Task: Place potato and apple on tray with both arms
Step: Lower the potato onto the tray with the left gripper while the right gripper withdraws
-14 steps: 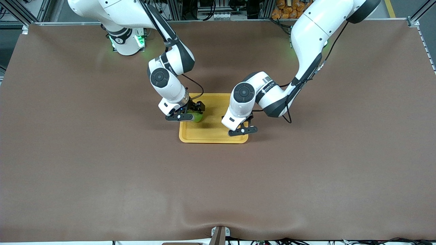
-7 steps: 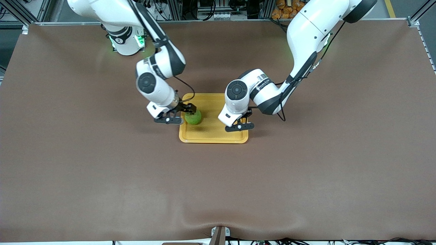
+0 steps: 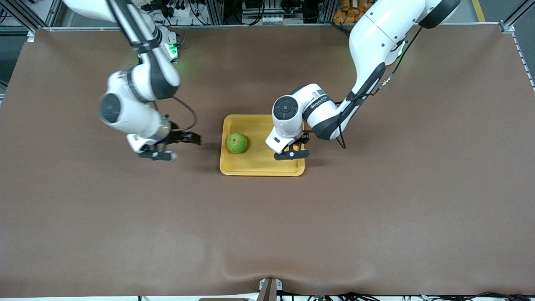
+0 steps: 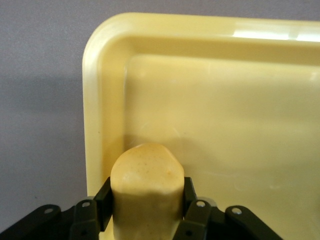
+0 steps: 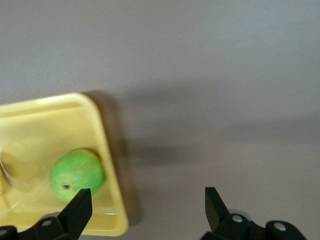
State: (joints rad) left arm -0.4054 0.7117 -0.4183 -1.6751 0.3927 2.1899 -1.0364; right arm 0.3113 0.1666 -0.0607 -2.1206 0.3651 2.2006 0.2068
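Note:
The green apple [image 3: 236, 143] sits free on the yellow-orange tray [image 3: 261, 167], at the end toward the right arm. It also shows in the right wrist view [image 5: 77, 175]. My right gripper [image 3: 180, 147] is open and empty over the bare table beside the tray [image 5: 30, 125], toward the right arm's end; its own view shows the gripper [image 5: 147, 200] wide apart. My left gripper [image 3: 297, 147] is low over the tray's end toward the left arm. It is shut on the potato [image 4: 146, 175], which hangs just above the tray floor [image 4: 210, 105] near a corner.
The brown table mat [image 3: 267, 234] spreads wide around the tray. The two arms' bases and cable racks stand along the table's edge farthest from the front camera.
My right gripper has let go of the apple on the tray, opened and swung away toward the right arm's end. My left gripper with the potato has shifted slightly over the tray.

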